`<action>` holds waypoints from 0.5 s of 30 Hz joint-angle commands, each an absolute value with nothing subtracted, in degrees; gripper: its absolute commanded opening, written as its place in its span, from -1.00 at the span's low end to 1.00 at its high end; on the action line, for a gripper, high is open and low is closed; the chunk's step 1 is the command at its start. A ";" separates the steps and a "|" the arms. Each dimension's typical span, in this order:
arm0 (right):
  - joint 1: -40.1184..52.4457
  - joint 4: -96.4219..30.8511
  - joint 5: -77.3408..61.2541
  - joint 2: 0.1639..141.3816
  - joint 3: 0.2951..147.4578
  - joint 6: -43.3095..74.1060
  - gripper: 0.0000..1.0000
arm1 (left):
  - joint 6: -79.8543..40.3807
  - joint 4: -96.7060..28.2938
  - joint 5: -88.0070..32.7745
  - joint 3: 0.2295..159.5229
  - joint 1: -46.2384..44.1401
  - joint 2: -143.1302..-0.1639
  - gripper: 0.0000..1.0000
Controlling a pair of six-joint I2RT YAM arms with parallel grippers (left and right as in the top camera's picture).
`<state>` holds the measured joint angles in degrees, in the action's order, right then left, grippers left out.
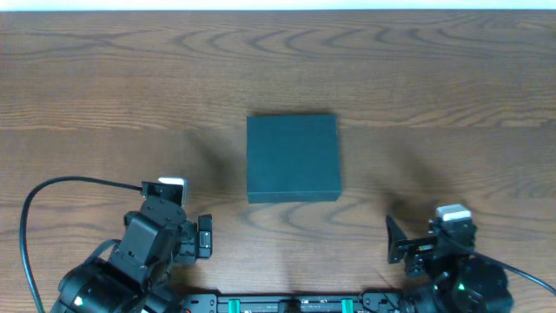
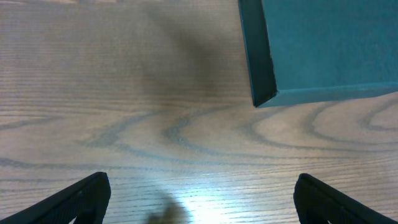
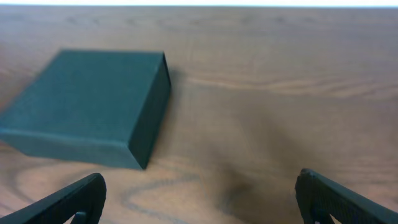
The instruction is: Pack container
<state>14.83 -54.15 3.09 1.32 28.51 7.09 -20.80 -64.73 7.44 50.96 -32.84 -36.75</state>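
The container [image 1: 292, 158] sits closed on the wood-grain counter [image 1: 104, 87]. It is a dark teal-green square box, shallow, with its top face flat and level. It lies ahead of both arms and between them, well apart from either one, with bare counter on every side.

The left claw [image 2: 202, 183] is spread wide and grips nothing. Its two dark fingers [image 2: 84, 199] show only at the lower corners of the left wrist view, with open wood between them. From this claw the container [image 2: 323, 43] is ahead and off to the right. Its near left corner is the part closest to the claw, and the box runs out of the picture at the top and on the right. A soft shadow lies on the counter ahead of the claw, to the left of the box.

The right claw [image 3: 200, 182] is likewise spread wide and empty, its fingers [image 3: 329, 199] standing at the two lower corners of the right wrist view. From this claw the container [image 3: 87, 106] is ahead and to the left, turned so that its right side wall and near right corner face the claw. The box's left end is cut off by the picture's edge.

Seen from overhead, both claws are at the near side of the counter — raised well clear of the wood. A black cable [image 1: 35, 209] loops out to the left of the left arm.
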 commanded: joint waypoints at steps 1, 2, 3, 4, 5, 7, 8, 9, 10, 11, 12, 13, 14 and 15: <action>14.46 -55.09 2.76 0.32 26.50 6.15 0.99 | -21.04 -65.01 7.25 51.09 -33.04 -36.62 0.90; 14.55 -55.94 2.74 0.32 26.02 6.13 0.98 | -21.04 -65.01 7.25 51.09 -33.04 -36.62 0.90; 14.68 -56.58 2.76 0.32 25.63 6.13 0.98 | -21.04 -65.01 7.25 51.09 -33.04 -36.62 0.90; 14.76 -57.34 2.74 0.32 25.28 6.13 0.99 | -21.04 -65.01 7.25 51.09 -33.04 -36.62 0.90; 14.79 -58.35 2.72 0.32 25.04 6.17 0.99 | -21.04 -65.01 7.25 51.09 -33.04 -36.62 0.90; 14.87 -58.59 2.59 0.32 24.43 6.11 0.99 | -21.04 -65.01 7.25 51.09 -33.04 -36.62 0.91; 15.00 -58.61 2.59 0.32 24.08 6.11 0.98 | -21.04 -65.01 7.25 51.09 -33.04 -36.62 0.90; 15.14 -58.67 2.61 0.32 23.68 6.11 0.99 | -21.04 -65.01 7.25 51.09 -33.04 -36.62 0.90; 15.14 -58.78 2.61 0.32 23.22 6.11 0.98 | -21.04 -65.01 7.25 51.09 -33.04 -36.62 0.91; 15.14 -59.09 2.59 0.32 22.61 6.11 0.99 | -21.04 -65.01 7.25 51.09 -33.04 -36.62 0.90; 15.14 -59.79 2.57 0.32 21.74 6.13 0.98 | -21.04 -65.01 7.25 51.09 -33.04 -36.62 0.90; 15.14 -60.49 2.55 0.32 20.88 6.13 0.98 | -21.04 -65.01 7.25 51.09 -33.04 -36.62 0.90; 15.14 -61.04 2.52 0.32 20.14 6.13 0.99 | -21.04 -65.01 7.25 51.09 -33.04 -36.62 0.90; 15.14 -60.64 2.57 0.32 20.01 6.13 0.98 | -21.04 -65.01 7.25 51.09 -33.04 -36.62 0.90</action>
<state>14.85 -60.51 2.94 0.93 21.34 6.94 -20.80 -64.73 7.44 50.96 -32.84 -36.75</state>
